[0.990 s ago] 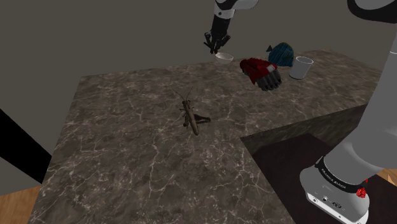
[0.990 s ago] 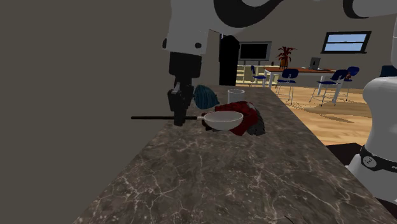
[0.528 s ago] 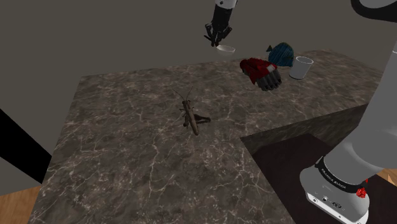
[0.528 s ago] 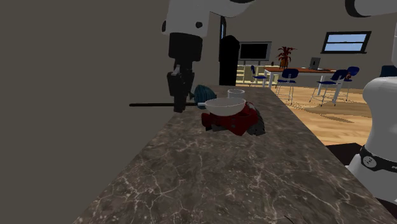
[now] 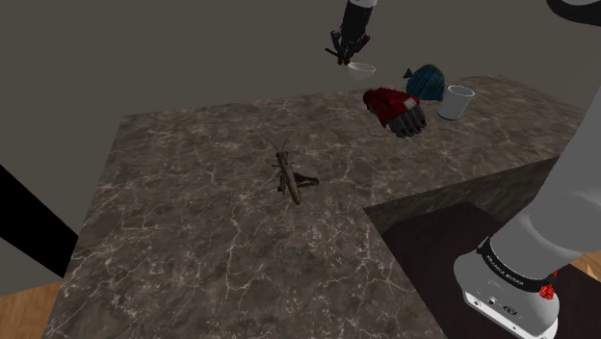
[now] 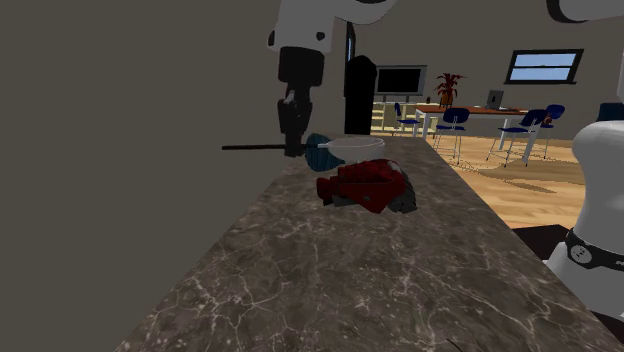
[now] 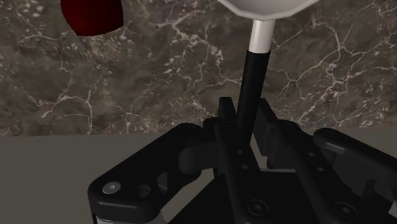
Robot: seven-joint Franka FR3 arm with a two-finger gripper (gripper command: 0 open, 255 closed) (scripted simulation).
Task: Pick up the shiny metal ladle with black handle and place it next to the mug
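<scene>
Ladle (image 5: 362, 65) above veined countertop (image 5: 193, 221) (chairs (image 6: 453, 119) beyond)

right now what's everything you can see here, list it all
ladle: one, pale bowl with black handle, in the air over the counter's far edge
mug: one, white, far corner of the counter
bundled item: one, red and black, beside the mug
round item: one, teal, just behind the red one
insect figure: one, brown, lying mid-counter
counter: one, dark marbled
chairs: several, blue, in the room beyond
arm: one, white, at the shoulder view's right
hand: one, black, shut on the ladle's handle
</scene>
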